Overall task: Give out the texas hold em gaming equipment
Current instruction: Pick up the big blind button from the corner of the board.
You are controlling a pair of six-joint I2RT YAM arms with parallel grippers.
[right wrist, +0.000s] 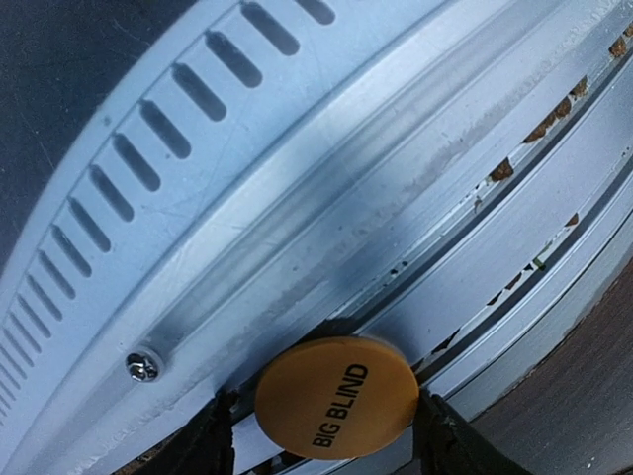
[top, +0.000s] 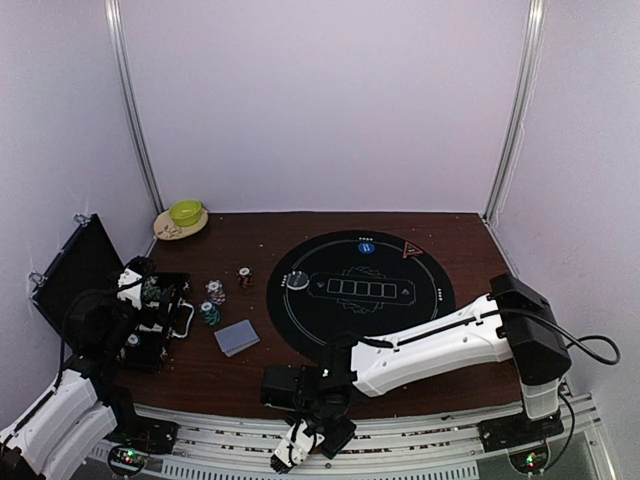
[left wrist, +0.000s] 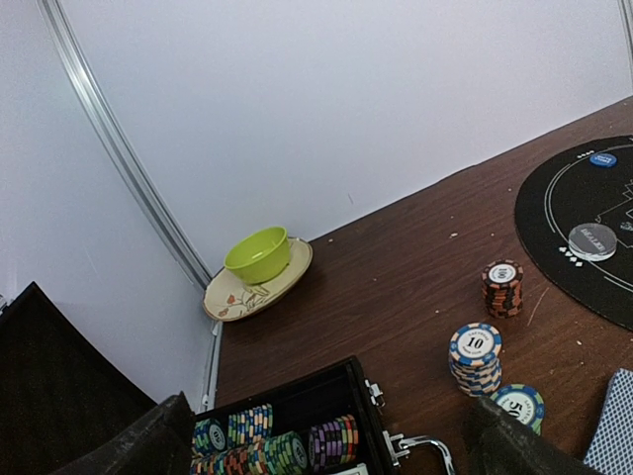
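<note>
The orange disc (right wrist: 336, 396) marked BIG BLIND sits right between the right fingers (right wrist: 450, 440). It faces the wrist camera, out over the slotted metal rail (right wrist: 297, 198) at the near edge of the tabletop (top: 230, 240). A finger stands close against each side of it, but I cannot tell whether they are truly pinching it or only flanking it. Seen from above, the right arm (top: 430, 350) reaches across toward the left and dips its wrist past the front edge.

Out on the tabletop, the deck of playing cards (top: 236, 337) lies flat with its grey-blue back up, a little left of the round black mat (top: 290, 310). Beyond the deck stand three short stacks of striped poker chips. A teal stack (left wrist: 519, 404) is nearest the cards, a blue-and-white stack (left wrist: 476, 356) is just behind it, and a reddish stack (left wrist: 502, 287) is farther back, near the mat's edge. On the mat itself, a blue disc (left wrist: 602, 159) lies by the far rim and a pale greyish disc (left wrist: 592, 241) by the left rim.

The left fingers (left wrist: 138, 440) are spread wide with nothing between them, hovering above the open black chip case (left wrist: 297, 391). The rows of chips (left wrist: 277, 445) in it stand on edge. In the far left corner a green bowl (left wrist: 259, 254) sits on a cream plate (left wrist: 237, 297).
</note>
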